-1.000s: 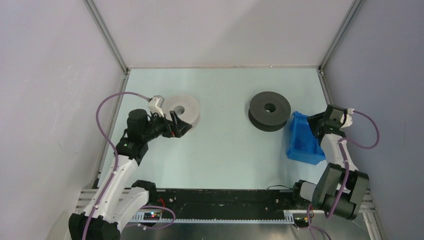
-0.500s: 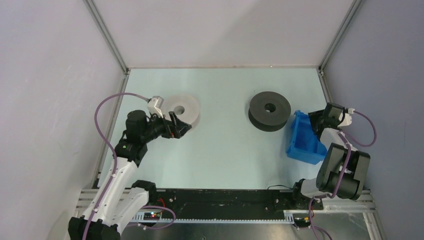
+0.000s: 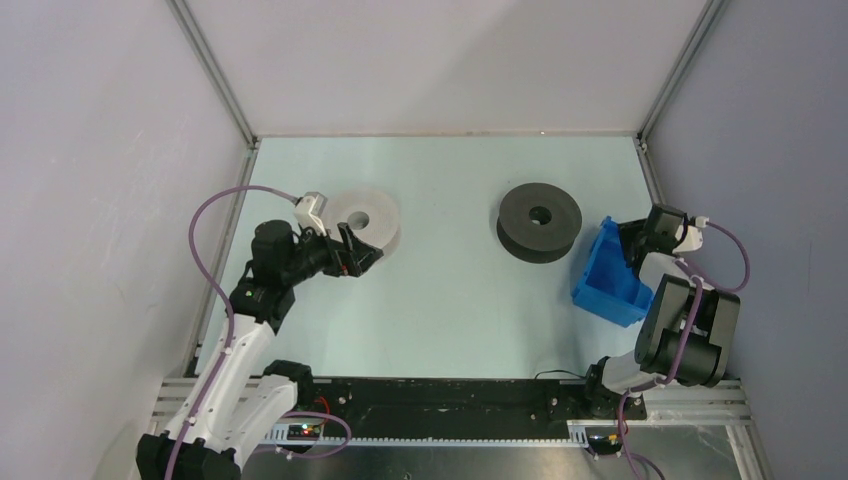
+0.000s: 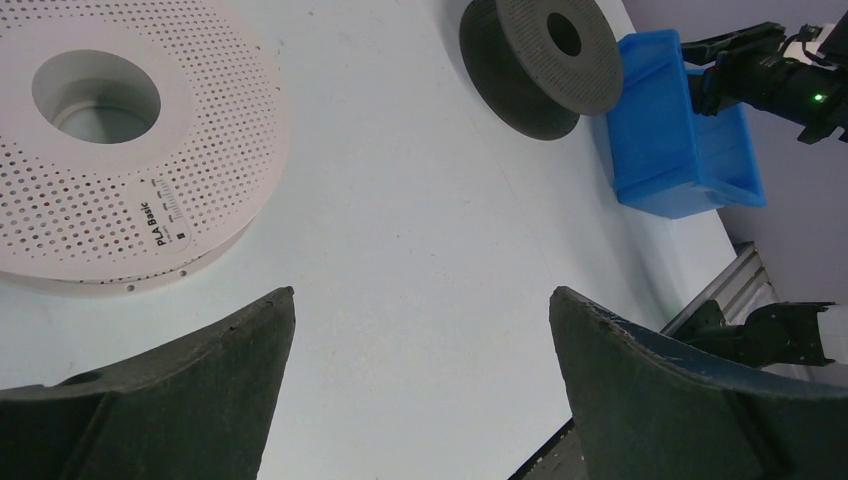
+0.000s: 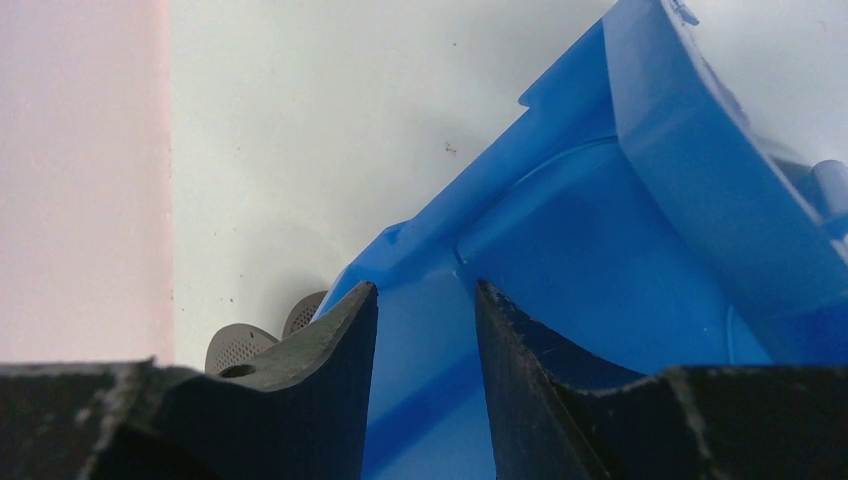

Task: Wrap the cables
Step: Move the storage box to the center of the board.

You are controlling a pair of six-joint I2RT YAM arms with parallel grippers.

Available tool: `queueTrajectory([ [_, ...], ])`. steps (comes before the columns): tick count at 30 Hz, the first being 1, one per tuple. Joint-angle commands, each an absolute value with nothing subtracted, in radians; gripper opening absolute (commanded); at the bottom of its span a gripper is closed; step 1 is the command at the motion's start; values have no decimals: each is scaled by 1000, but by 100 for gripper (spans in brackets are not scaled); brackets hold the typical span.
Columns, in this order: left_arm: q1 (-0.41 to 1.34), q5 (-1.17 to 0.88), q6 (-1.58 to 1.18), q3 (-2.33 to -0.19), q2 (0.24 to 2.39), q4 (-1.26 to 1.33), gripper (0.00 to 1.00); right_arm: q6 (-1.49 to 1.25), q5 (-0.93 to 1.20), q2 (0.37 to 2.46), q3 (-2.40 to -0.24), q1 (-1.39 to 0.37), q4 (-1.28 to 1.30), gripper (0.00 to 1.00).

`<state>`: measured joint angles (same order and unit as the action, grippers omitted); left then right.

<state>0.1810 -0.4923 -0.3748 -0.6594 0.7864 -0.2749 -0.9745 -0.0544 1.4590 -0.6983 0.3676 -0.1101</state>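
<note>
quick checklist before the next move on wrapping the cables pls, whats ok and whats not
1. Cables located: cannot tell; no thin blue or reddish cable shows in any view.
2. Left end effector free: ok; jaws wide, nothing between them, short of the white spool.
3. Right end effector grip: not ok; part open over the blue bin, nothing between the fingers.
4. Bin flat on the table: ok; it sits flat.
5. Bin clear of the dark spool: cannot tell; they sit very close.
</note>
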Motion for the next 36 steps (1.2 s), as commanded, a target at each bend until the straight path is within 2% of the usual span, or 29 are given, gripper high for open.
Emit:
queueTrajectory([
  [1, 180, -489, -362, -679, 778, -268, 100, -1008, -128, 1466, -723, 364, -106, 45],
  [5, 180, -490, -363, -677, 776, -267, 100, -990, -123, 1471, -757, 353, -96, 43],
  [9, 180, -490, -360, -678, 772, -270, 100, -789, -203, 1371, -825, 294, -36, 42],
  [13, 180, -491, -359, -678, 770, -269, 100, -499, -187, 1250, -867, 286, -51, 42],
  [17, 180, -496, -362, -678, 769, -269, 100, -59, -113, 1225, -917, 272, -59, 40],
  [18, 180, -499, -363, -678, 769, -269, 100, 100, -105, 1235, -918, 265, -59, 40],
  [21, 180, -511, -368, -679, 771, -270, 100, 349, -98, 1277, -924, 273, -75, 41],
  [23, 181, -518, -373, -679, 776, -268, 100, 513, 86, 1316, -941, 303, -4, 41],
  [24, 182, -520, -375, -678, 776, -268, 100, 552, 165, 1348, -968, 315, 29, 41],
  [28, 199, -523, -382, -677, 776, -268, 100, 699, 215, 1452, -1074, 344, 241, 41],
  [36, 260, -523, -381, -681, 781, -268, 100, 950, 410, 1554, -1171, 424, 437, 42],
])
